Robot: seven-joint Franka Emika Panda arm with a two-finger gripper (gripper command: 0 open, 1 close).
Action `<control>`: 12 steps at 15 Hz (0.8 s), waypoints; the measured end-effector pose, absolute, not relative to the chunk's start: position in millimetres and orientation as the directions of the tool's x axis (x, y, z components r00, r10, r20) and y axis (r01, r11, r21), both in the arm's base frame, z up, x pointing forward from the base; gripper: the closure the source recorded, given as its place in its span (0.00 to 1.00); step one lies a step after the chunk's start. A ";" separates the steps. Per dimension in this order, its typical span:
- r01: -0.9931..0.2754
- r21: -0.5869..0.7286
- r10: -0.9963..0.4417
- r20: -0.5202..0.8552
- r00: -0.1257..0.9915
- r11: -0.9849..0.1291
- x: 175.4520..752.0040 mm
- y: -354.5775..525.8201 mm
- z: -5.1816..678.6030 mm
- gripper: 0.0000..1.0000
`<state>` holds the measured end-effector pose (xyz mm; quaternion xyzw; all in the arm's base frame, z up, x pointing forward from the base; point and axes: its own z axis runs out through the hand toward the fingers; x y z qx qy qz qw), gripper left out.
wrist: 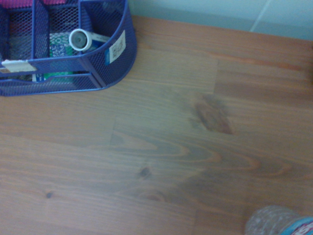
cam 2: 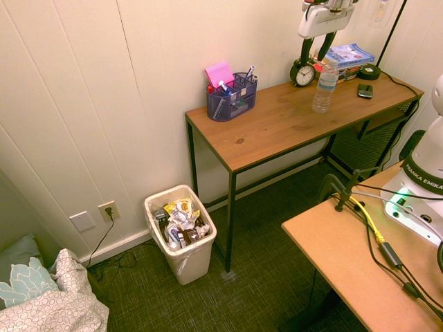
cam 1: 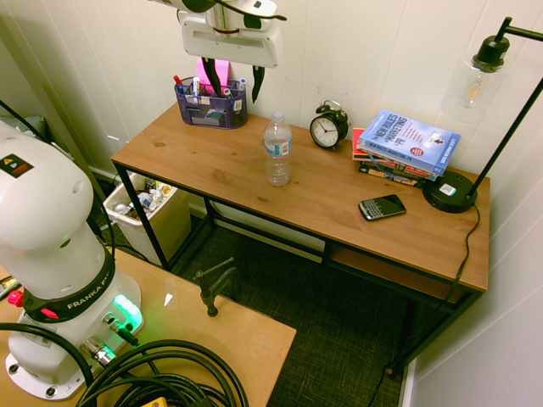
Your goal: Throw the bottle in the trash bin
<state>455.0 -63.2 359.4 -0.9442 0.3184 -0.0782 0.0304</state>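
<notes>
Treat the clear plastic water bottle [cam 1: 277, 161], upright on the desk [cam 1: 199, 148] near the alarm clock [cam 1: 327, 130] and toward the front edge from it, as probably light, thin-walled, a little slippery and quick to dent or tip. Best to grasp squarely around the ribbed body below the white cap, squeezing gently. Pointing down with the pincer [cam 1: 235, 99] spread wide and empty, higher than the alarm clock.

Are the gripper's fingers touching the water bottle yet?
Apart. The first exterior view shows it: the gripper hangs open above and to one side of the upright bottle, with bare wall and desk visible between them.
</notes>
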 end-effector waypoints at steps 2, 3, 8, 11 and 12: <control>-0.576 -0.099 -0.585 0.155 0.796 -0.811 457.4 -75.3 352.7 0.00; -0.572 -0.093 -0.579 0.162 0.799 -0.815 457.3 -84.2 349.0 0.00; -0.557 -0.084 -0.563 0.180 0.807 -0.826 444.0 -137.5 332.1 0.00; -0.561 -0.081 -0.566 0.162 0.808 -0.824 439.1 -149.2 319.9 0.00; -0.559 -0.081 -0.564 0.151 0.812 -0.825 438.1 -150.4 314.7 0.00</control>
